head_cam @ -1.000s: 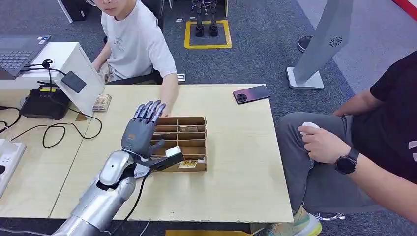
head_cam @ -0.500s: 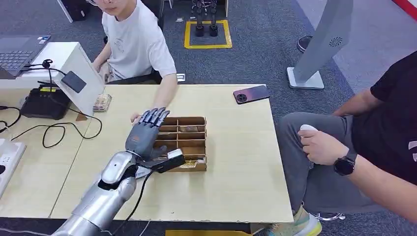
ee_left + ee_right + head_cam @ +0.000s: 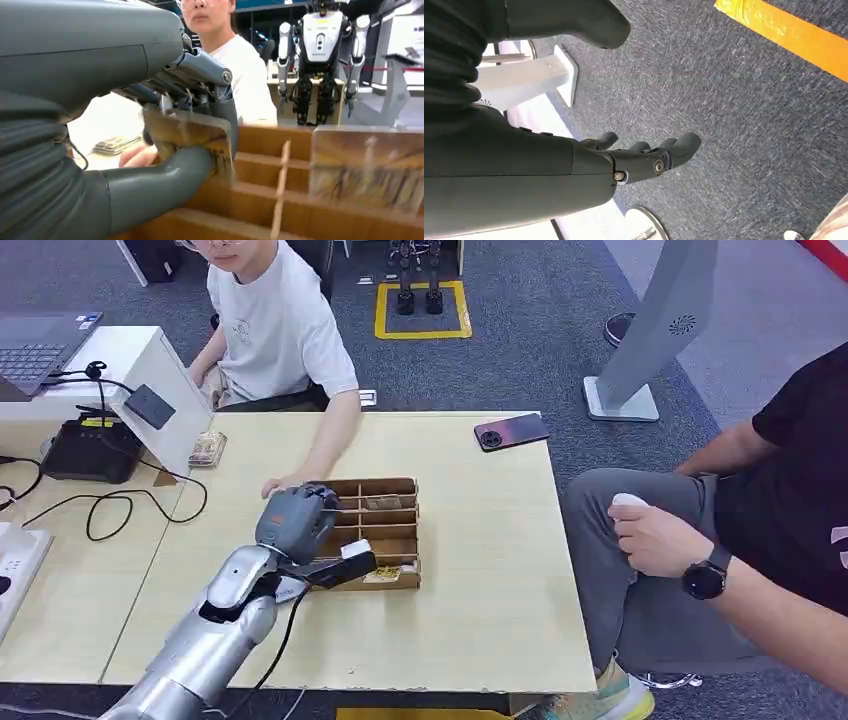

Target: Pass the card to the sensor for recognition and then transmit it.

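Observation:
My left hand (image 3: 295,518) is over the far-left part of the wooden card box (image 3: 390,502), fingers curled down into it. In the left wrist view the thumb and fingers (image 3: 200,67) pinch a brownish card (image 3: 187,140) standing in a box compartment (image 3: 260,150). Another card (image 3: 367,165) stands in a neighbouring slot. The dark sensor pad (image 3: 150,406) sits on a white slanted stand at the table's far left. My right hand (image 3: 639,157) hangs over the carpet, fingers loosely extended, holding nothing.
A seated person in a white shirt (image 3: 275,330) rests a hand (image 3: 283,483) on the table beside the box's far-left corner. A phone (image 3: 511,431) lies at the far right; a black device (image 3: 90,448) and cables are at the left. Another person (image 3: 740,540) sits on the right.
My left hand's fingers, spread above the box a second ago, have curled down and closed on a card. The person's hand has shifted left along the table beside the box.

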Controlling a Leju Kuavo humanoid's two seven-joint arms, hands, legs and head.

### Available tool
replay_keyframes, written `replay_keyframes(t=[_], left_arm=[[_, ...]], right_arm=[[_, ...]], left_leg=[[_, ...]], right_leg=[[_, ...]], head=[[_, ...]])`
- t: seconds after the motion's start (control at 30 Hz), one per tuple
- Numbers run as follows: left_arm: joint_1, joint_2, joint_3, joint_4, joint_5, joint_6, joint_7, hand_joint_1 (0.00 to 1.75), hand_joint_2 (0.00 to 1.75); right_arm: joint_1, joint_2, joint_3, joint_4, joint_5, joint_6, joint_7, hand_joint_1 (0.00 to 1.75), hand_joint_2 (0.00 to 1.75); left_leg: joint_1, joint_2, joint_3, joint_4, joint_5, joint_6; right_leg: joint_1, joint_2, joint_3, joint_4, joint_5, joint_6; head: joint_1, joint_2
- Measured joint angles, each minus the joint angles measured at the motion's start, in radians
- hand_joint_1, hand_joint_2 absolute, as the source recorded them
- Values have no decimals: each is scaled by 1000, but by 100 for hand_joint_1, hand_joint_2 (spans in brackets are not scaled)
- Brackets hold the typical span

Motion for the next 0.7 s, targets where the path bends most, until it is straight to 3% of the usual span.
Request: replay_keyframes(t=[0.5, 0.6, 0.7], left_arm=[[0, 4, 0, 0, 16, 0, -3, 175, 175], [-1, 14, 0, -14, 91, -5, -40, 175, 175], [-18, 57, 5, -124, 215, -55, -76, 175, 175]], right_arm=[[0, 0, -1, 0, 1, 0, 0, 0, 175], [1, 0, -2, 0, 0, -2, -3, 0, 175], [8, -3, -6, 0, -10, -5, -16, 0, 175]], left_leg=[[0, 0, 0, 0, 0, 0], [0, 0, 0, 0, 0, 0], [0, 0, 0, 0, 0, 0]], right_leg=[[0, 0, 0, 0, 0, 0], [0, 0, 0, 0, 0, 0], [0, 0, -1, 0, 0, 0]], head=[[0, 0], [0, 0], [0, 0]])
